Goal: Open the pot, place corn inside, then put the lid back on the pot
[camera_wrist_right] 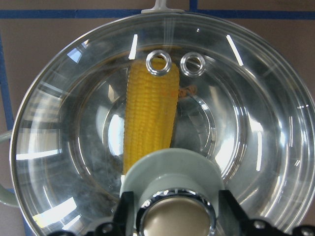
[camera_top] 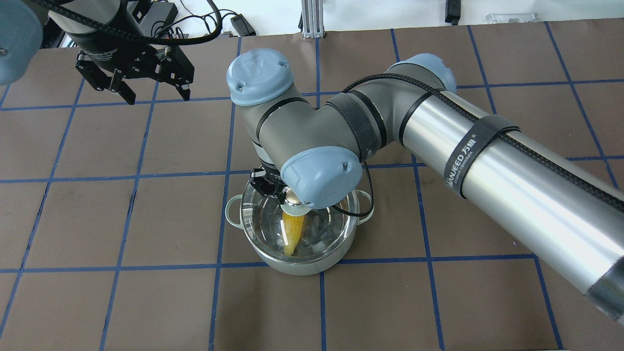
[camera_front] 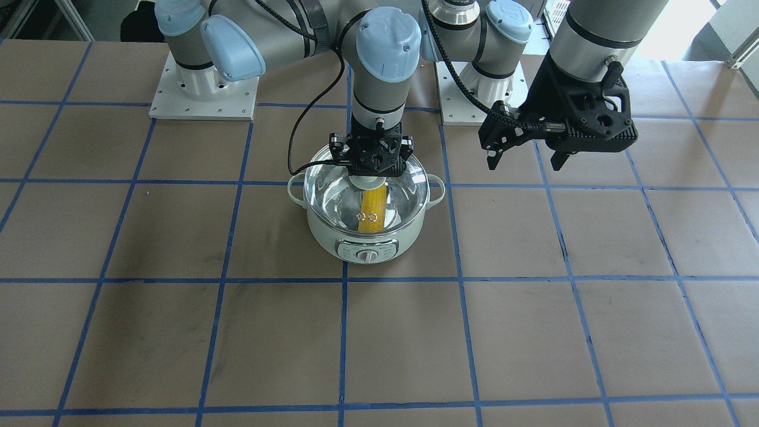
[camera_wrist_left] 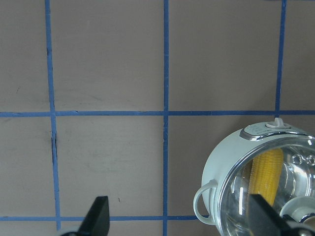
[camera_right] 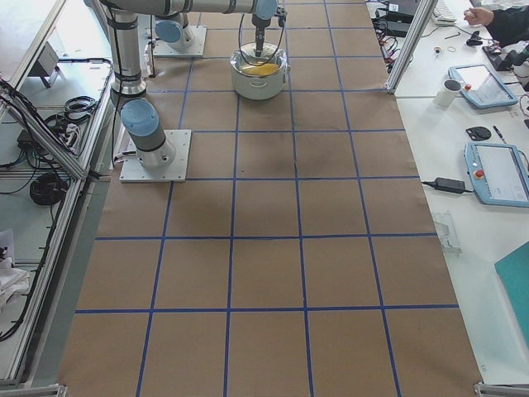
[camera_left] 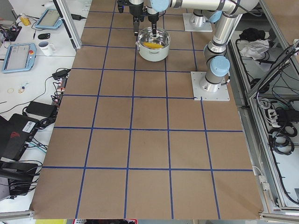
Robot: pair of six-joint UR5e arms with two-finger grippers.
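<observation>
The pot (camera_front: 332, 237) stands on the table (camera_front: 178, 344), a short way out from the robot's base plates (camera_front: 204, 98). Brown surface with a blue tape grid (camera_front: 344, 332) runs from it to the table edges on the other sides. The lid (camera_front: 409, 193) is seated on the pot rim, and the corn (camera_front: 372, 207) lies inside, visible through the glass. The right gripper (camera_wrist_right: 175, 219) hangs directly above the lid, its jaws closely straddling the knob (whether the pads press on it cannot be told). Its black cable (camera_front: 291, 151) loops down just beside the pot toward the robot's right. The left gripper (camera_front: 526, 163) hovers well apart toward the robot's left, jaws spread wide, holding nothing.
</observation>
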